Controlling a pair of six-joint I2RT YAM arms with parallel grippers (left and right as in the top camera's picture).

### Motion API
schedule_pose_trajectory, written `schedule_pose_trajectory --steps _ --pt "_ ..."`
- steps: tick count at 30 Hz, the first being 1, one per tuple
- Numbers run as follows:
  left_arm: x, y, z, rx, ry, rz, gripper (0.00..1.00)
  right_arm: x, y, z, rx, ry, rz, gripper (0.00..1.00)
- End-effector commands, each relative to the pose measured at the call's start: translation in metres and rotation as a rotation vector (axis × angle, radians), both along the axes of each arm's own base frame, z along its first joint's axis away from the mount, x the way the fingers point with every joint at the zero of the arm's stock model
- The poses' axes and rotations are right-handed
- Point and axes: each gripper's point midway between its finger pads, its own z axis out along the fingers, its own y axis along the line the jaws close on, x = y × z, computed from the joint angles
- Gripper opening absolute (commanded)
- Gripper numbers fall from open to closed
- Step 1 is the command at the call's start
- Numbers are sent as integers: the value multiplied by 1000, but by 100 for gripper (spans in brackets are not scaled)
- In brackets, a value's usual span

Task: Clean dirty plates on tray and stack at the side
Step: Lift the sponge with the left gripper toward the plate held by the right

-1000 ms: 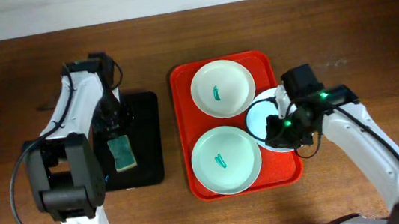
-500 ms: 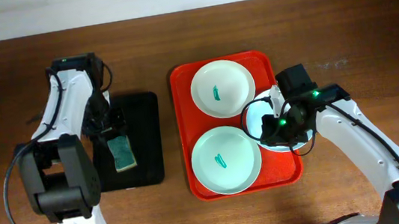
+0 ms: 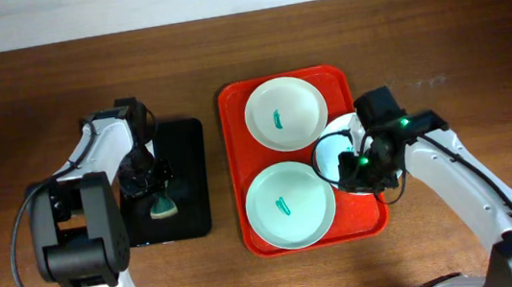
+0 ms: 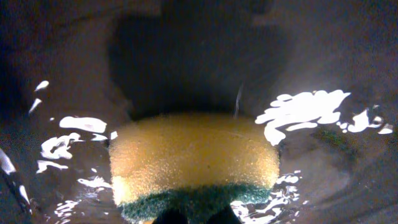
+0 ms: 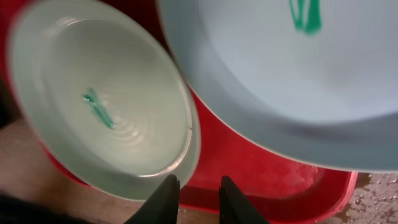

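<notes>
— Where are the plates?
— All on the red tray [image 3: 234, 117]: mint plate [image 3: 287, 206] nearest, blue plate [image 5: 280, 81] by my right gripper [image 5: 198, 196], white plate [image 3: 284, 111] farthest.
— Grip?
— Right fingers nearly together, pinching nothing. My left gripper [image 3: 156, 195] is at the sponge [image 4: 193, 158]; it's gripping it.

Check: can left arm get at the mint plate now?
Likely yes: mint plate lies uncovered on the red tray's side toward the left gripper; the right gripper is over the blue plate.

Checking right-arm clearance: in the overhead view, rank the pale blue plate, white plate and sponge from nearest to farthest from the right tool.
1. Pale blue plate, under the right tool, tray right side.
2. White plate, tray's back.
3. Sponge, far left, over the black tray.
</notes>
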Motion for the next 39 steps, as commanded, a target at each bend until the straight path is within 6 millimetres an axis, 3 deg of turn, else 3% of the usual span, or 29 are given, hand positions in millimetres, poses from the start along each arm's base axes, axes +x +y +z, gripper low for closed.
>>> schedule_pose_trajectory --steps 1,4,9,14,15,19,22,25,31,39 --pt "23 2 6 0 -35 -58 0 -17 -4 -24 -31 42 -6 24" --pt "33 1 21 -6 -56 -86 0 -15 8 -34 -2 -21 93 36" --pt "42 -1 49 -17 -69 -87 0 -13 22 -55 -60 -44 136 37" --pt "49 -14 73 -41 -134 -147 0 -14 11 -87 -135 29 118 24" --pt "47 -21 80 -43 -144 -165 0 -12 7 -91 -137 40 100 17" --pt "43 -42 89 -69 -160 -208 0 2 2 -88 -123 3 67 13" --pt "39 -63 91 -116 -159 -240 0 15 4 -81 -114 -31 59 4" --pt "35 -80 91 -130 -157 -275 0 27 7 -75 -106 -63 53 4" --pt "18 -132 92 -235 -131 -313 0 25 7 -75 -106 -42 -1 4" --pt "-23 -202 53 -238 -112 -413 0 28 7 -75 -102 -53 -3 4"
